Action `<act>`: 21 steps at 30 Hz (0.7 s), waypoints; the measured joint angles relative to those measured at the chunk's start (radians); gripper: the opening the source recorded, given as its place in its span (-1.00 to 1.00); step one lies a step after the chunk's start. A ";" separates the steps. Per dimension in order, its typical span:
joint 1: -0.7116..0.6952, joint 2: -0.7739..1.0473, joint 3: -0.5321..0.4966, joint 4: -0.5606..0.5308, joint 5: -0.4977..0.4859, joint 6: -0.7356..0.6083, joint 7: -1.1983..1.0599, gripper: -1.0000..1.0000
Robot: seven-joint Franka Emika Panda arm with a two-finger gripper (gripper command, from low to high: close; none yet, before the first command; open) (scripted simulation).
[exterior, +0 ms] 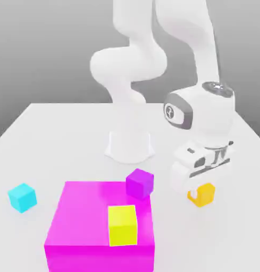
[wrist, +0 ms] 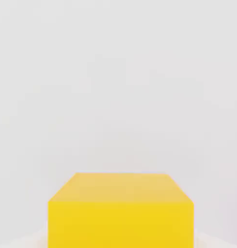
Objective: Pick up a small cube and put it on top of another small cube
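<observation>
Raised exterior view facing arm — hand view close on small cube

The small cube at the fingers has smooth, matt, plain orange-yellow faces. The tabletop under them is smooth, matt and pale. The arm above has a smooth white shell with a soft sheen.
</observation>
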State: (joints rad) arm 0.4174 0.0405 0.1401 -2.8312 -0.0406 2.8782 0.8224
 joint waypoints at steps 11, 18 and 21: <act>-0.145 0.171 -0.209 0.363 -0.197 -0.082 0.016 -1.00; -0.296 0.158 -0.396 0.414 -0.221 -0.134 0.049 -1.00; -0.368 0.111 -0.478 0.375 -0.208 -0.158 0.078 -1.00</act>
State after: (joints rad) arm 0.0494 0.1518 -0.3380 -2.4561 -0.2488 2.7205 0.9004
